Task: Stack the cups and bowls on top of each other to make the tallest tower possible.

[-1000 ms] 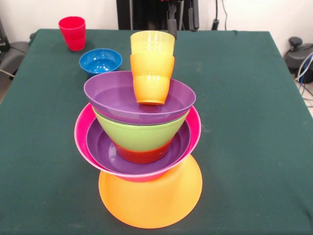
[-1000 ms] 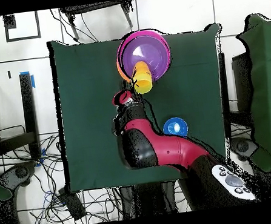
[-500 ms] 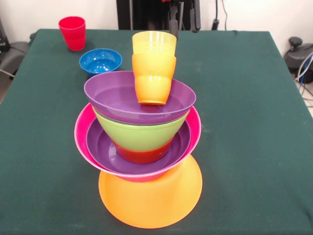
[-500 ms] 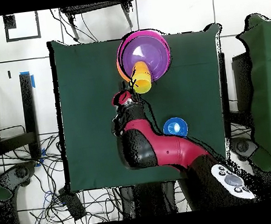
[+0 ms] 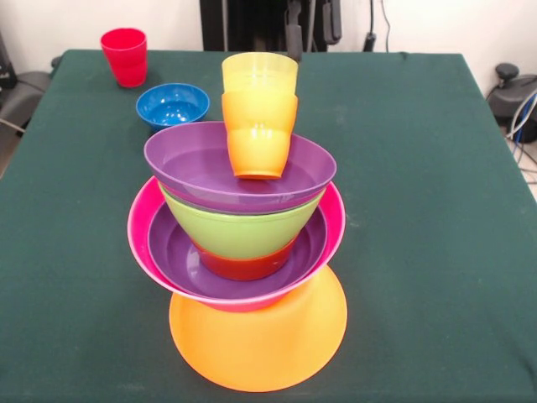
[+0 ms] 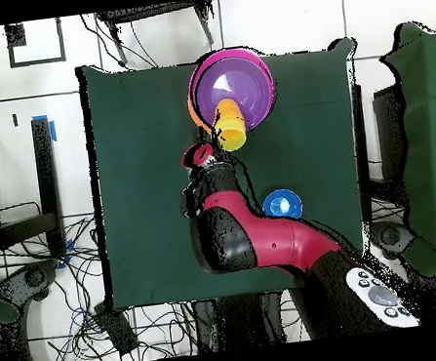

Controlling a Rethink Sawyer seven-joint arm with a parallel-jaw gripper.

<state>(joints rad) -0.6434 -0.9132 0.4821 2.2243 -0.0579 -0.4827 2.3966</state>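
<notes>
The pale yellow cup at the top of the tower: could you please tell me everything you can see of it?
The pale yellow cup is a small, tapered, translucent tumbler that looks like plastic. It leans over, mouth tipped toward the robot, nested in the orange cup, which rests in the upper purple bowl. Only its upper part shows. Nothing else visibly touches it.

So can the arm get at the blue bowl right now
Probably yes. The blue bowl sits alone on the green cloth, open side up, nothing stacked in it. The tower and red cup stand apart from it, leaving the way down clear.
</notes>
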